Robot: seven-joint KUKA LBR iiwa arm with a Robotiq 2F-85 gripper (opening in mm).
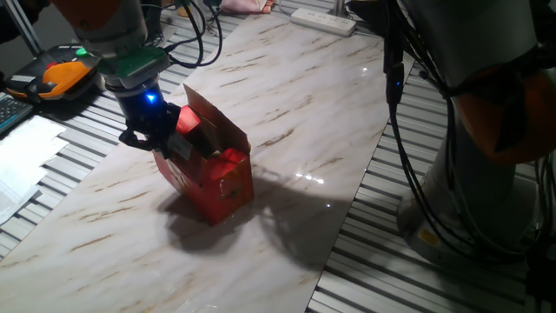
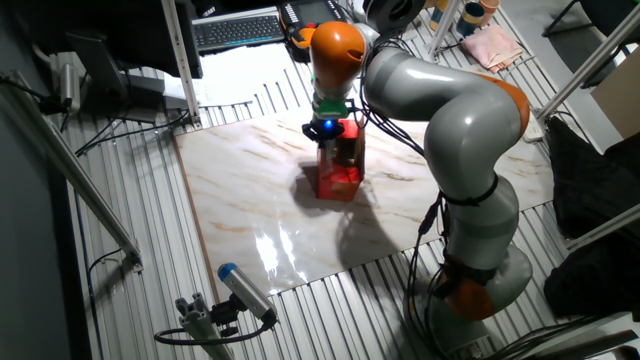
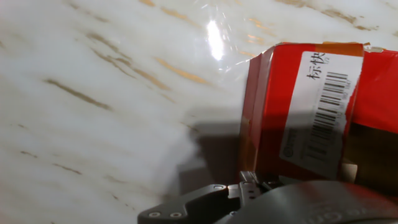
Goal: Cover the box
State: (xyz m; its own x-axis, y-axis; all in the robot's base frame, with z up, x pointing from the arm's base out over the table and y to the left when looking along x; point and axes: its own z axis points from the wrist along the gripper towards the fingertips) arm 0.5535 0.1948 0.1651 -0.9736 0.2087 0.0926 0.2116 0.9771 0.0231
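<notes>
The box [image 1: 221,183] is a glossy red carton standing on the marble table [image 1: 295,96], slightly tilted. One brown flap [image 1: 211,116] stands up at its far side. My gripper [image 1: 172,139], with a blue light above it, is at the box's top left edge, with its black fingers over the opening and touching the near flaps. In the other fixed view the gripper [image 2: 335,135] sits right on top of the box [image 2: 338,178]. The hand view shows the box's red side [image 3: 267,106] with a white barcode label [image 3: 320,112] and only a metal part of the gripper at the bottom. The jaws are shut.
A white power strip [image 1: 323,21] lies at the table's far edge. An orange and black device [image 1: 65,76] and papers [image 1: 22,156] lie off the table on the left. A keyboard [image 2: 240,30] sits behind. The arm's base [image 2: 470,270] stands at the table's side.
</notes>
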